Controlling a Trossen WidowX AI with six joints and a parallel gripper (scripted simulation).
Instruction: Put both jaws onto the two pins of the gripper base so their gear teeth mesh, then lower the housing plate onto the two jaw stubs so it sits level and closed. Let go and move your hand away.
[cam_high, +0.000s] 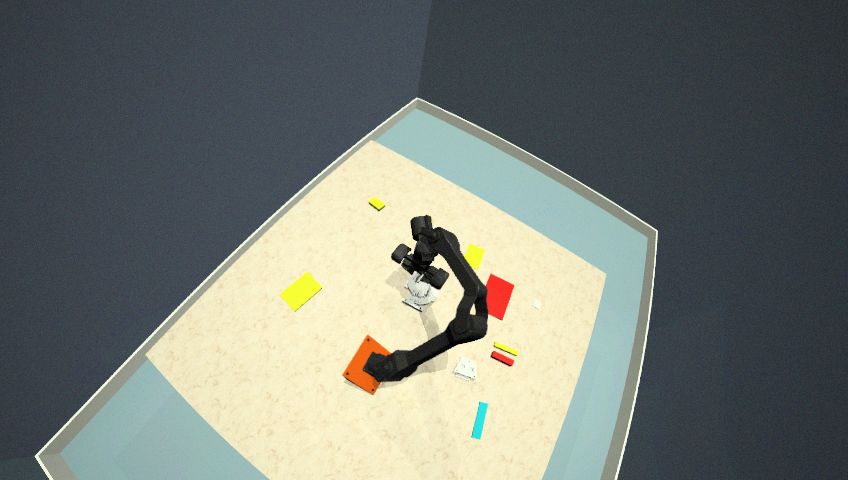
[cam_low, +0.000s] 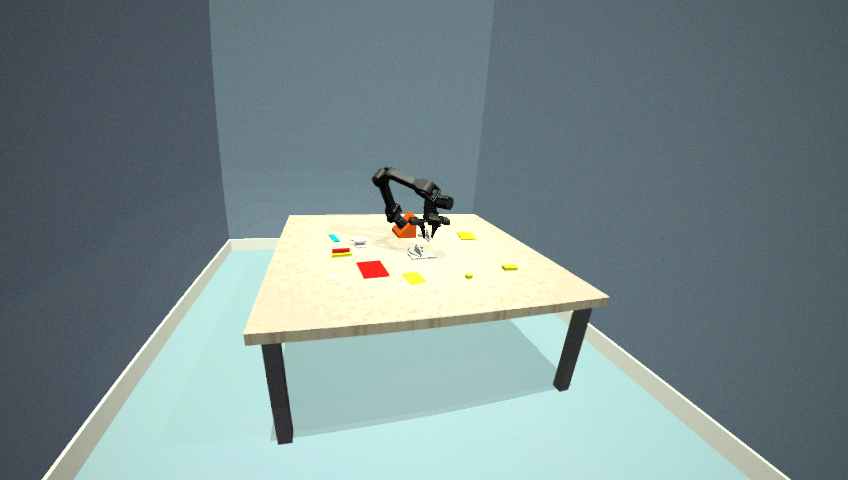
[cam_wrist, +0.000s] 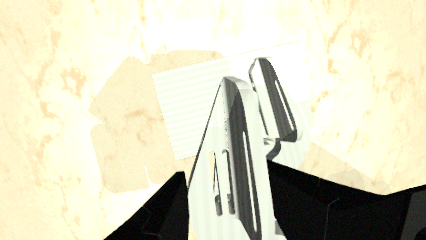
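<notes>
My gripper (cam_low: 428, 235) (cam_wrist: 222, 174) is shut on a white jaw (cam_wrist: 245, 150), held upright and narrow-edge toward the wrist camera. The white gripper base (cam_low: 428, 256) (cam_wrist: 187, 107) lies flat below, near the table's middle, apart from the held jaw in the exterior view. The other jaw (cam_low: 418, 250) (cam_wrist: 277, 100) is at the base's right side in the wrist view. The pins and gear teeth cannot be made out. The white housing plate (cam_high: 465, 368) (cam_low: 358, 240) lies apart from the base, nearer the cyan bar. In the top view the arm hides the fingertips.
The orange mount (cam_high: 357, 368) carries the arm. A red sheet (cam_high: 499, 296) (cam_low: 373, 269), a yellow sheet (cam_high: 474, 256) (cam_low: 414, 278), red bar (cam_high: 502, 358), yellow bar (cam_high: 505, 349) and cyan bar (cam_high: 479, 420) lie right of the base in the top view. Another yellow sheet (cam_high: 301, 291) lies left.
</notes>
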